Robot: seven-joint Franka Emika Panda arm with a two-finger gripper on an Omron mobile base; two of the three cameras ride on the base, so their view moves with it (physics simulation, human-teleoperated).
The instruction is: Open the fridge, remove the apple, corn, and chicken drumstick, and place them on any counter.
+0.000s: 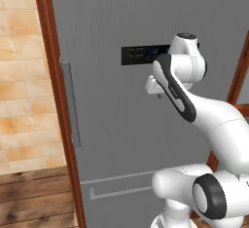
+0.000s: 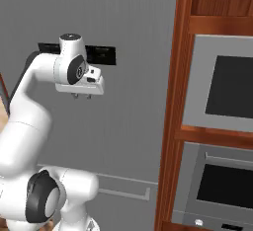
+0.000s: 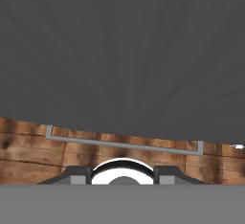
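One fridge (image 1: 112, 105) door shut, contents hidden; end effector (image 2: 82, 96) fingertips tiny, opening unreadable

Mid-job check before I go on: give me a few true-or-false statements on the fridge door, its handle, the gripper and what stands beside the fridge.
1. The fridge door is shut. True.
2. The gripper is clamped on the vertical handle. False: it hangs in front of the door, apart from the handle, holding nothing.
3. The dark display panel sits on the door, partly hidden by the arm. True.
4. A sink stands to the right of the fridge. False: built-in ovens in a wooden cabinet stand there.
5. The lower drawer is closed. True.
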